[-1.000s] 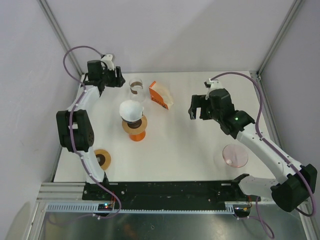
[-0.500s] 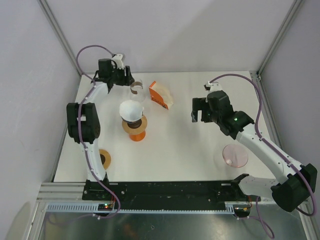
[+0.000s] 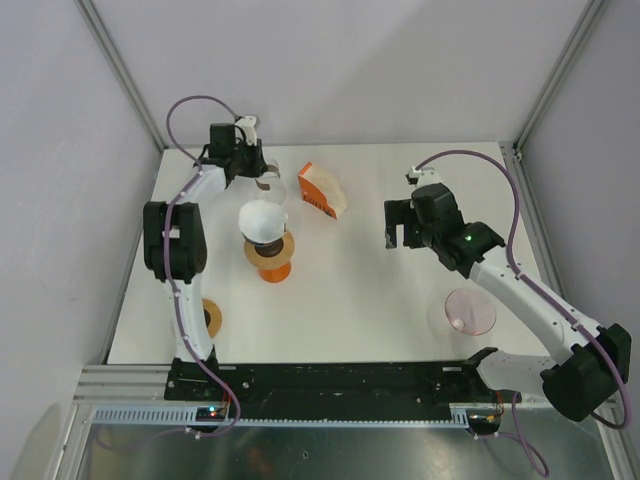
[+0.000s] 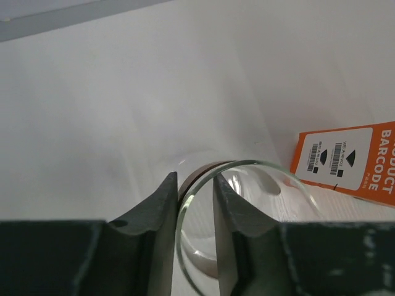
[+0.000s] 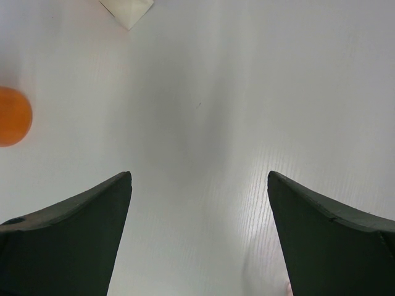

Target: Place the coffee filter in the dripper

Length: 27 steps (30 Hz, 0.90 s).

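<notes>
The left gripper (image 4: pixel 194 185) straddles the rim of the glass vessel (image 3: pixel 272 182), jaws narrowed; I cannot tell whether it pinches. The orange filter pack (image 3: pixel 322 190) lies just right of it. The right gripper (image 5: pixel 199 176) hangs spread wide, well apart.

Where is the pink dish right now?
In the top view, the pink dish lies near the table's front right corner, just beside the right arm's white forearm.

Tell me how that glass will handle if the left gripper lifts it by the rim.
Probably rigid but fragile: the glass looks thin-walled. Likely slippery, since the left gripper straddles only a narrow stretch of smooth rim. Held off-centre like that, it may tilt or swing.
</notes>
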### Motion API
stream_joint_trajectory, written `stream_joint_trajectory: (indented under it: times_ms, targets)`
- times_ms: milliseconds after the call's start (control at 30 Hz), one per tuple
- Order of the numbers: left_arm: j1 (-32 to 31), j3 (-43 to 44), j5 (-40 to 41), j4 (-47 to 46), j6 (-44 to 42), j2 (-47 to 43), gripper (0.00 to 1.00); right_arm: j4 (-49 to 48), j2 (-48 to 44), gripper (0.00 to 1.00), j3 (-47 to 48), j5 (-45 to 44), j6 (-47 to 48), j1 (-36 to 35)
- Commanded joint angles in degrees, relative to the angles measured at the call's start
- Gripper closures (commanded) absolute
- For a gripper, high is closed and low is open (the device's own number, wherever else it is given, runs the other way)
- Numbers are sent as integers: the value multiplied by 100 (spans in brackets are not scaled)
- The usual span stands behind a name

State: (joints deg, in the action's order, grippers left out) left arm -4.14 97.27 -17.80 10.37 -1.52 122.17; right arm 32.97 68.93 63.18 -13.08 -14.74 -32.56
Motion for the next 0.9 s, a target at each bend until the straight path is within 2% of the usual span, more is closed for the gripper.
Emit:
stream_joint_trajectory:
  times_ms: [0, 100, 167, 600, 867]
  targets:
    - [0, 165, 303, 35, -135, -186, 79, -76, -15, 4, -63, -48, 54, -18]
    - [4, 147, 396, 64, -166, -285, 95, -96, -22, 4, -76, -8, 47, -22]
    - [13, 141, 498, 84, -213, -368, 99, -89, -38, 4, -73, 3, 36, -25]
    - [86, 128, 620, 133, -375, -1235, 100, -111, -241, 4, -180, 75, 16, -46]
    - [49, 36, 478, 135, -181, -1956, 100, -155, -486, 4, -255, 121, -7, -81]
